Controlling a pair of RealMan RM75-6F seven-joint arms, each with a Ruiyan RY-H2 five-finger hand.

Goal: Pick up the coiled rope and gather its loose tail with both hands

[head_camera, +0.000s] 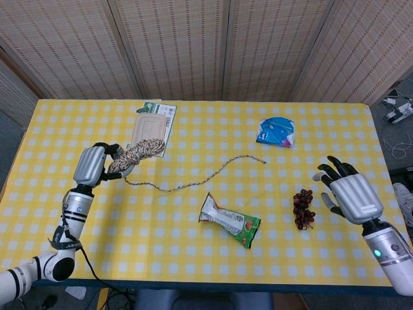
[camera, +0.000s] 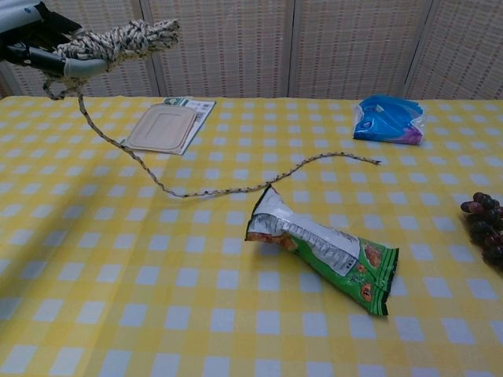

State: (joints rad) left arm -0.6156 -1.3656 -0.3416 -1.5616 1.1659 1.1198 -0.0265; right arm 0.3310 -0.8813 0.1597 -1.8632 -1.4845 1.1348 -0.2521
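My left hand (head_camera: 91, 165) grips the speckled coiled rope (head_camera: 138, 154) and holds it up off the table; in the chest view the left hand (camera: 31, 43) shows at the top left with the coiled rope (camera: 118, 39) jutting right. The loose tail (head_camera: 193, 183) hangs from the coil and trails across the yellow checked cloth to its far end near the middle; in the chest view the loose tail (camera: 259, 182) lies flat there. My right hand (head_camera: 345, 192) hovers open at the right side, fingers spread, beside the grapes (head_camera: 302, 206).
A beige lidded tray (head_camera: 150, 131) on a paper sheet lies behind the coil. A green snack bag (head_camera: 231, 221) lies just in front of the tail. A blue packet (head_camera: 276, 131) sits at the back right. Folding screens stand behind the table.
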